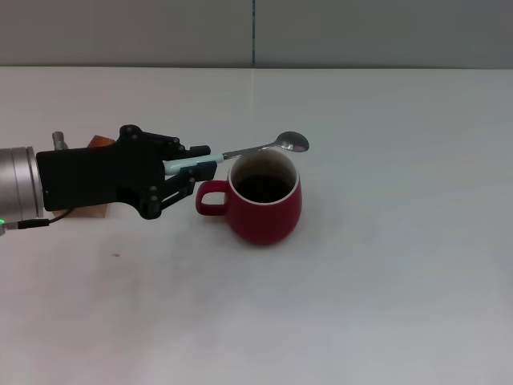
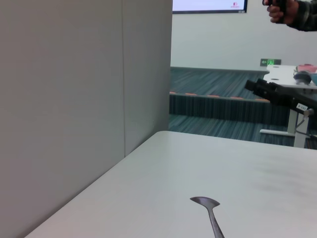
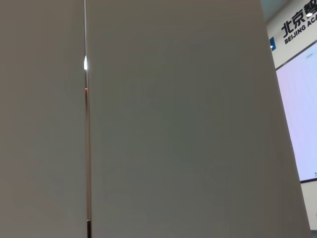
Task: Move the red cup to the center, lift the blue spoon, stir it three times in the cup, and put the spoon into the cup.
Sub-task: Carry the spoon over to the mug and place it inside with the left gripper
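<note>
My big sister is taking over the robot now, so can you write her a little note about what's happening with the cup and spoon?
Left gripper: shut on the blue spoon, gripping its pale handle. The spoon is off the table, nearly level, its bowl above the far rim of the red cup.
Right gripper: not in view; its wrist camera shows a wall panel, with a screen and a sign at the right.
Red cup: upright on the white table, near the middle, handle toward the left gripper.
Done: cup placed, spoon lifted.
Left: lower the spoon's bowl into the cup, stir, leave the spoon inside. The stir count cannot be told from here.
</note>
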Motion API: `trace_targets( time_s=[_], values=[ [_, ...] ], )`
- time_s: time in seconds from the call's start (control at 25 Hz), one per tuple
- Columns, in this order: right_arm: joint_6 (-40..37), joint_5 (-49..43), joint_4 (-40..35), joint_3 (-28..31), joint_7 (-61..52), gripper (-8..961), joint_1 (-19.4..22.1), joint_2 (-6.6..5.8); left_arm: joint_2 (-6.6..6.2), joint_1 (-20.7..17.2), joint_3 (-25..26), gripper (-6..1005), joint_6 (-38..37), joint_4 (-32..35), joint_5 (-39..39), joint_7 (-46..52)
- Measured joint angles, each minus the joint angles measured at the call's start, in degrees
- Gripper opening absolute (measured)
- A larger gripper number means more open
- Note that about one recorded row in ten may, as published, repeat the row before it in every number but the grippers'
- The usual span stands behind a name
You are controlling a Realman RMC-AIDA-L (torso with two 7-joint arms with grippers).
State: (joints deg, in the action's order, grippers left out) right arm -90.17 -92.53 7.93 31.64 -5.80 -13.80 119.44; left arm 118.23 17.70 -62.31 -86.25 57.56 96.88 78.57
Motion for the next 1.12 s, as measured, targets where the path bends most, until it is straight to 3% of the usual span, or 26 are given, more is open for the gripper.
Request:
trace_targets(
  time_s=[0.44, 0.72, 1.12],
  values=[
    [0.2, 0.2, -0.2, 0.0, 0.0, 686, 0.0, -0.10, -0.26, 0.9, 0.8, 173, 0.9, 7.6, 6.5, 2.7],
    [0.8, 0.2, -0.3, 0.0, 0.1, 686, -0.1, -0.18, -0.51, 0.7, 3.5, 172, -3.2, 14.2, 9.3, 4.6],
    [0.9, 0.0, -0.3, 0.0, 0.1, 685, -0.5, -0.18, -0.31, 1.2, 2.9, 172, -5.4, 21.2, 15.3, 7.4]
  ],
)
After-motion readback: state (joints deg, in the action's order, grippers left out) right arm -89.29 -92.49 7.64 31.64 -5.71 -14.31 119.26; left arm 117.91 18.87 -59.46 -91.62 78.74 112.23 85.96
